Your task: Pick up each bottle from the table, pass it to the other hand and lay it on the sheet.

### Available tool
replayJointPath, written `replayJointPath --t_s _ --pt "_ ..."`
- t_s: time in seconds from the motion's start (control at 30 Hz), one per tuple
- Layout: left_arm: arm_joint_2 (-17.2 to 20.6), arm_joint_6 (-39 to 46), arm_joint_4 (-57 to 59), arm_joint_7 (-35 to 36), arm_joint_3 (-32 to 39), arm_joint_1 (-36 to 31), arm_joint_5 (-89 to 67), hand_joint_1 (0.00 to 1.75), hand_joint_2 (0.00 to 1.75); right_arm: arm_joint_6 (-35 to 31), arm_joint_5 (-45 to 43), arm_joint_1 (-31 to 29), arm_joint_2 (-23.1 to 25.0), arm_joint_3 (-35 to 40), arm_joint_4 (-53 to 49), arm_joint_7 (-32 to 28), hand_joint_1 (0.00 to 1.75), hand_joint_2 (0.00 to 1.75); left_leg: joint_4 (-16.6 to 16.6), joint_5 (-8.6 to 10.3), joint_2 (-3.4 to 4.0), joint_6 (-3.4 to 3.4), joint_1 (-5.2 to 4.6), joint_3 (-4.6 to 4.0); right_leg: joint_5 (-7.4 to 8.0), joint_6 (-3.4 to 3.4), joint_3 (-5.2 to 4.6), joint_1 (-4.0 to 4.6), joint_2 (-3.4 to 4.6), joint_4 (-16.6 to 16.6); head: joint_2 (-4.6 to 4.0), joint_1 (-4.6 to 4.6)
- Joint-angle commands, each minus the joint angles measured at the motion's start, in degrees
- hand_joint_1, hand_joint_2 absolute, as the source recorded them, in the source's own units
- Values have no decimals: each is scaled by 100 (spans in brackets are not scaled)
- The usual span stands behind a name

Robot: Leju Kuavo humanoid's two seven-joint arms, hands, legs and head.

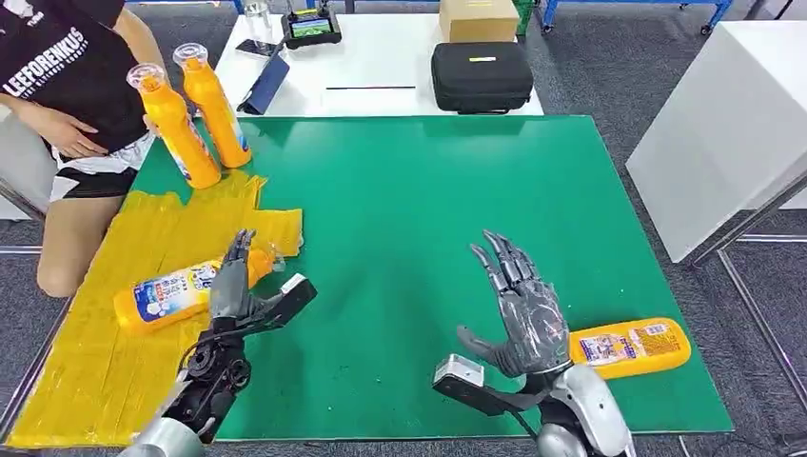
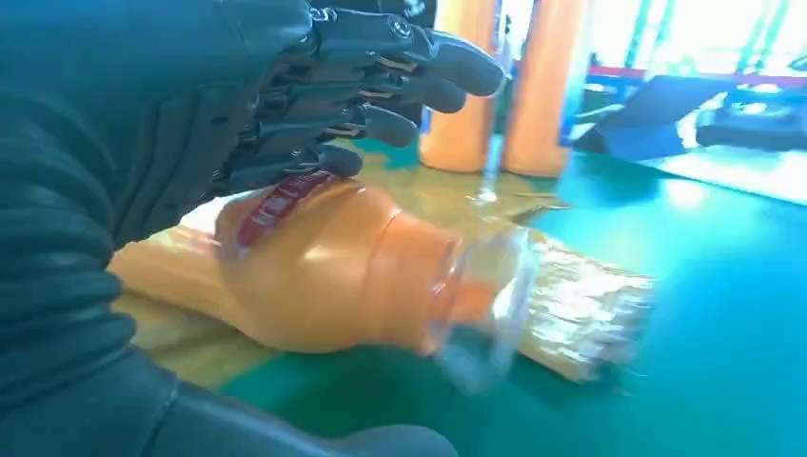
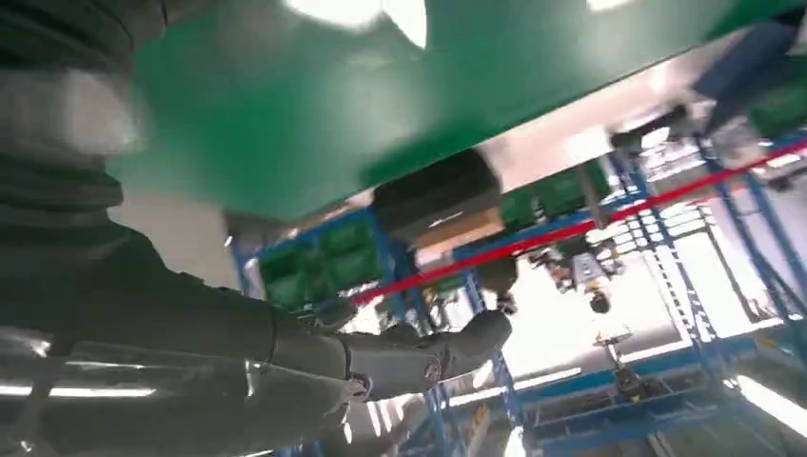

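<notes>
Over lying bottle, left hand spread.

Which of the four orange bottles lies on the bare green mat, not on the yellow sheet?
The bottle beside the right hand; two others stand and one lies on the yellow sheet.

glossy orange plastic bottle with clear cap, crinkled yellow sheet, smooth matt green table

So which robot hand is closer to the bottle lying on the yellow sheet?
Left. The left hand is right at the lying bottle, over its neck end; the right hand is far across the green mat.
</notes>
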Motion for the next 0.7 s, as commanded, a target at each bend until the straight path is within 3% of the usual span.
replayJointPath --t_s 0.03,0.17,0.2,0.37,0.47,0.63,0.7 --pt "-559 -203 -533 -1093 354 306 1051 0 175 258 552 84 -620 -455 -239 401 0 0 13 -27 -5 -32 13 35 -27 3 43 12 -21 5 0 0" --pt "-615 24 -1080 -1300 -202 634 957 0 175 448 287 99 -1073 -1199 -116 335 0 0 0 -11 -11 -13 3 18 -13 4 22 3 -24 -5 0 0" --pt "-626 -33 -1319 -1269 -353 769 977 0 175 440 306 139 -1194 -1502 -6 278 0 175 0 -7 -12 -8 1 10 -9 4 14 1 -19 -5 0 0" --pt "-534 -119 -1832 -1239 -753 1166 1358 0 175 838 -264 338 -1444 -2342 527 -550 0 175 -3 -15 -10 -2 4 20 -12 6 27 5 -20 -12 0 2" --pt "-493 -115 -1824 -1240 -789 1157 1443 0 175 911 -135 351 -1380 -2337 482 -554 0 175 1 -30 -2 -3 5 29 -20 6 35 5 -16 -8 0 0" --pt "-473 -101 -1821 -1370 -923 1322 1684 0 175 1595 -107 861 -1540 -2953 575 -694 0 175 7 -54 -7 -19 12 58 -45 6 68 6 -30 -2 0 -2" --pt "-478 -84 -1744 -1416 -951 1327 1759 0 175 1794 -81 970 -1563 -3083 652 -785 0 175 -3 -31 -28 -1 4 33 -33 14 44 -1 -43 -10 0 0"
